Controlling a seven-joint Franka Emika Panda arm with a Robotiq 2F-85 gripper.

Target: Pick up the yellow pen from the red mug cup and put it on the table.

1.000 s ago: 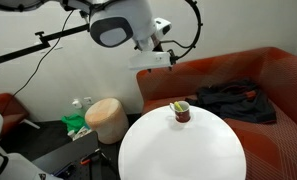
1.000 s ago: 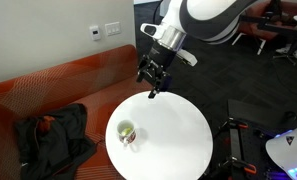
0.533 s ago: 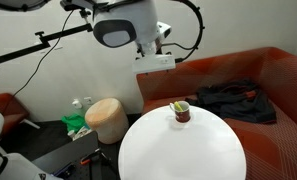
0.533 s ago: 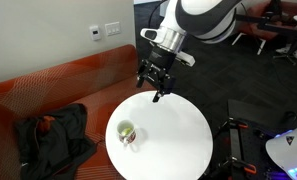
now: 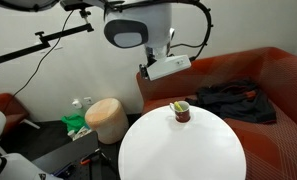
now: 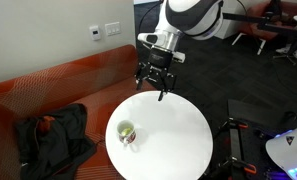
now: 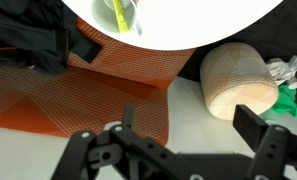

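The big round white table (image 5: 178,152) fills the low middle in both exterior views (image 6: 178,135), and in the wrist view only its edge shows at the top (image 7: 213,20). A long red sofa (image 5: 278,75) bends around the back of it. The robot arm (image 5: 138,30) is fat and white and grey, and it hangs high up over the far side of the table (image 6: 193,15). A black cloth (image 5: 228,100) lies in a heap on the sofa seat, and it shows in an exterior view (image 6: 53,135) and in the top corner of the wrist view (image 7: 23,35). A tan stool (image 5: 106,118) stands on the floor beside the table, and it looks round and pale in the wrist view (image 7: 233,80). Something green (image 5: 76,124) lies on the floor just beside the stool. The gripper (image 6: 153,92) points down in the air near the table's edge, well apart from the mug. In the wrist view its two black fingers (image 7: 128,115) stand wide apart with nothing between them. The small red mug (image 5: 181,112) stands up on the table, close to the sofa side (image 6: 126,132). The yellow pen (image 5: 177,105) is in the mug, leaning on its rim, and it shows as a thin bright line in the wrist view (image 7: 119,15).
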